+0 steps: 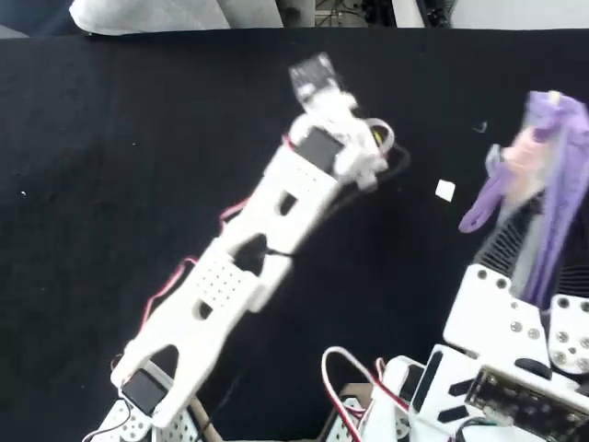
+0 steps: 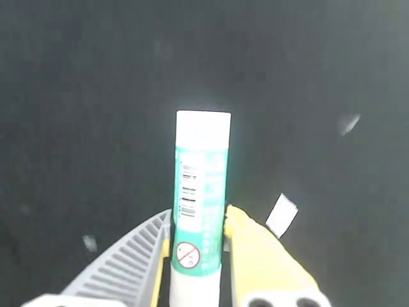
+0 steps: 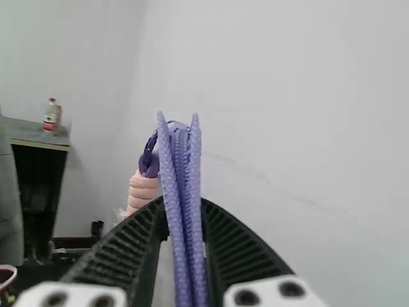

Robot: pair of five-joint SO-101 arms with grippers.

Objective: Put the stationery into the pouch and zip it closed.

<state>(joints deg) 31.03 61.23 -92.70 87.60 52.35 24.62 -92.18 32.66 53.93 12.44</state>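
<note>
A white and teal glue stick (image 2: 202, 192) stands out from my left gripper (image 2: 199, 220), which is shut on its lower part above the black table. In the high view that gripper (image 1: 324, 99) is stretched toward the far middle of the table with the glue stick (image 1: 311, 75) at its tip. A purple pouch (image 1: 555, 175) hangs raised at the right edge, held by my right gripper (image 1: 529, 250). In the right wrist view the gripper (image 3: 183, 208) is shut on the pouch's zipper edge (image 3: 181, 166), with a pink charm (image 3: 142, 190) beside the zipper pull.
A small white eraser-like piece (image 1: 445, 191) lies on the black table (image 1: 110, 138) between the two arms, also visible as the white piece (image 2: 281, 214) near the left gripper. A white cloth (image 1: 156, 14) lies past the far edge. Arm bases and cables crowd the near edge.
</note>
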